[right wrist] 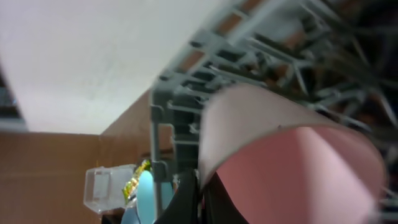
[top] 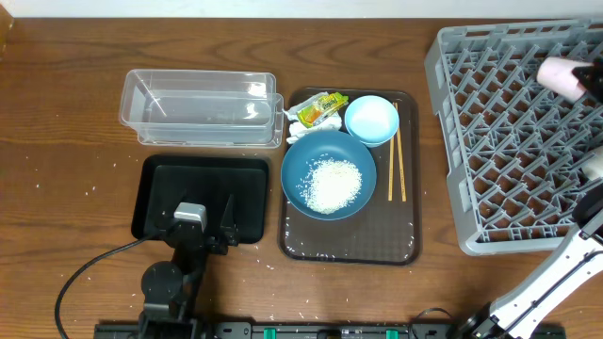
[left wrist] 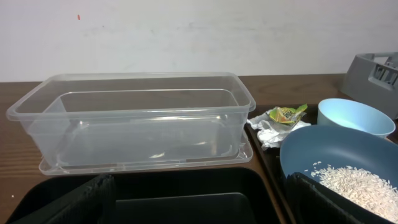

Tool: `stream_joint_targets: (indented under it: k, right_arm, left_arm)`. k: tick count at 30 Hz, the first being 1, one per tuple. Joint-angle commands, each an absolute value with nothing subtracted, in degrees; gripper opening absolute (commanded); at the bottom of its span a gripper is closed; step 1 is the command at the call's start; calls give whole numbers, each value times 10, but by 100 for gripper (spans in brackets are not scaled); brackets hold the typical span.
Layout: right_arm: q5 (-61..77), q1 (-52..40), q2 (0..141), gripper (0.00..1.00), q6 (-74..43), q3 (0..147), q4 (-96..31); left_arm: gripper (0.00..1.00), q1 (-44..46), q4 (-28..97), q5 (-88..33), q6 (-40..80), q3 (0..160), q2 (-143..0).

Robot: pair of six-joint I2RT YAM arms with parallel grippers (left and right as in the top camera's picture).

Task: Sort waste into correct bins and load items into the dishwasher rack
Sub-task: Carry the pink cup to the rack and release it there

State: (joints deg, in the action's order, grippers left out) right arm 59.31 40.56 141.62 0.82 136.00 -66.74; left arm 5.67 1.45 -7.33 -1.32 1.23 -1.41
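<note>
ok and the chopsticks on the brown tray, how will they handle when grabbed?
Likely stiff and very light: the chopsticks look thin, straight, wooden. Flat on the brown tray, they offer little to pinch and may roll or skid. The pair lies loose, close together, so gripping one could nudge the other.

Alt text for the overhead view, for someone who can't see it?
The right pincer holds a pink cup over the grey dishwasher rack. The brown tray carries a blue bowl of rice, a light-blue bowl, chopsticks, tissue and a wrapper; the open left pincer is over the black tray.
</note>
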Motion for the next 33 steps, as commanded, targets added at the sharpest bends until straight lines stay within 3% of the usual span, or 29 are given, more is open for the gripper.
stream_joint_targets:
  k: [1,14,23,33]
  right_arm:
    - [493,404,1435,1,-1,1361,-689]
    - [370,429,1427,1,35,1361,-773]
    - [324,453,1368,22,34,1361,-799]
    - [305,468,1239,22,-47,1361,-802]
  left_arm:
    - [90,54,34,-82,-15,2,-14]
    - [90,54,34,-82,-15,2,-14]
    - [90,54,34,-81,-15,2,-14]
    - [90,54,34,-81,-15,2,-14]
